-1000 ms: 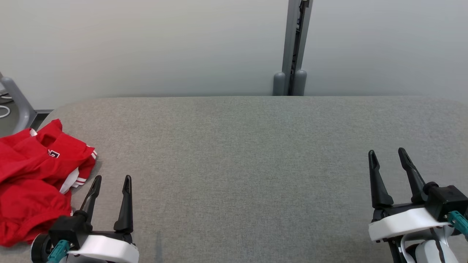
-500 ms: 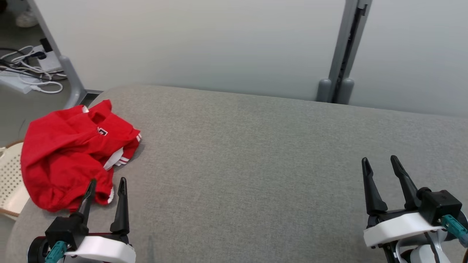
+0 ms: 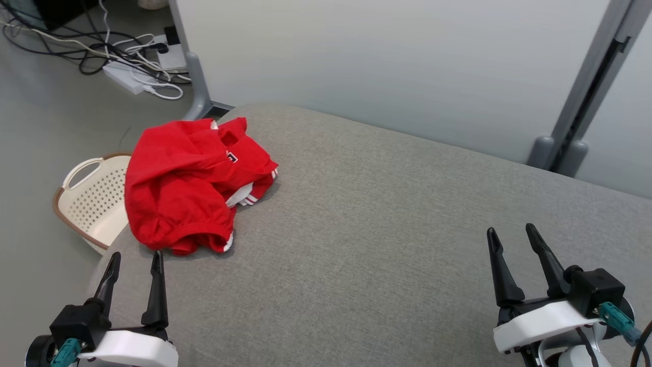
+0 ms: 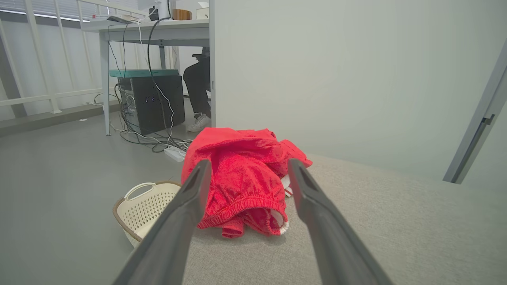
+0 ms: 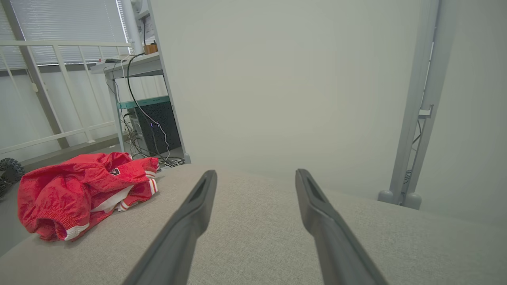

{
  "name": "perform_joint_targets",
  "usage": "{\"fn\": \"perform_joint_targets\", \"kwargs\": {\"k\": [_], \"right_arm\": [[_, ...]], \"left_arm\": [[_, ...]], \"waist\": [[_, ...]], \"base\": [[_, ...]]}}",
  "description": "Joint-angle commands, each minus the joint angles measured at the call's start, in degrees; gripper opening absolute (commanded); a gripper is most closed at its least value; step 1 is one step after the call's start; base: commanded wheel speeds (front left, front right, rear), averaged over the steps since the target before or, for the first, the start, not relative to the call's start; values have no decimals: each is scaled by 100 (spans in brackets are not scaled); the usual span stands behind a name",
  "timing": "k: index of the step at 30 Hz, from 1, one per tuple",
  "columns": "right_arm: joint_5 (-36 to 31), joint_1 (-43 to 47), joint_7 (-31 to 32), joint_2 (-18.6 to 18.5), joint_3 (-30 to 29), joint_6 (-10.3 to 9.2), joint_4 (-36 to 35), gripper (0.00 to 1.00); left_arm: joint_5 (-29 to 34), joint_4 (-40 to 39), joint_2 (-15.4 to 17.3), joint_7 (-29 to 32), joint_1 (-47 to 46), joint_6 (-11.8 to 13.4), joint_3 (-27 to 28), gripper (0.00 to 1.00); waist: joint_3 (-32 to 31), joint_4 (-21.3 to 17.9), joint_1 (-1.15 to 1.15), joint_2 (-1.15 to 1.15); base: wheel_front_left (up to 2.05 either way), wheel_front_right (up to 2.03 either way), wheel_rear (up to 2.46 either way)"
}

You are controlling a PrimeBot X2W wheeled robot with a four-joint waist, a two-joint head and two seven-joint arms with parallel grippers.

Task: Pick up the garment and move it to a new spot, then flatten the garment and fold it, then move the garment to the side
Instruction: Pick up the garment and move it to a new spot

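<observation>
The garment (image 3: pixel 186 186) is a crumpled red piece with white striped trim, lying in a heap at the far left end of the grey table (image 3: pixel 387 224). It also shows straight ahead in the left wrist view as the garment (image 4: pixel 237 178) and at the left in the right wrist view as the garment (image 5: pixel 79 190). My left gripper (image 3: pixel 134 261) stands open just short of the heap's near edge, touching nothing. My right gripper (image 3: pixel 509 235) is open over bare table at the lower right, far from the cloth.
A cream perforated basket (image 3: pixel 94 201) sits on the floor beside the table's left end. Cables and a power strip (image 3: pixel 130 76) lie on the floor beyond. A pale partition wall (image 3: pixel 387 66) with a grey post (image 3: pixel 586 97) backs the table.
The head camera has swung left, so the garment now sits further right in the picture and the basket and floor cables have come into view. Both grippers stay open and empty.
</observation>
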Motion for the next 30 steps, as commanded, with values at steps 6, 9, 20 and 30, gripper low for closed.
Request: {"fn": "perform_joint_targets", "kwargs": {"k": [6,9,20,30], "right_arm": [[100,-3,-32,-46,129,13,13,100],[108,-40,-32,-47,237,13,-14,100],[167,-200,-32,-47,406,13,60,100],[218,-74,-32,-50,293,13,-5,100]], "left_arm": [[-39,25,77,-8,10,29,85,100],[-76,24,104,-7,55,36,156,100],[-185,-68,88,-7,-2,58,228,100],[-362,-149,506,368,-540,-35,194,100]], "waist": [[-65,448,0,0],[-60,517,0,0],[68,610,0,0],[89,548,0,0]], "base": [[0,0,0],[0,0,0],[0,0,0],[0,0,0]]}}
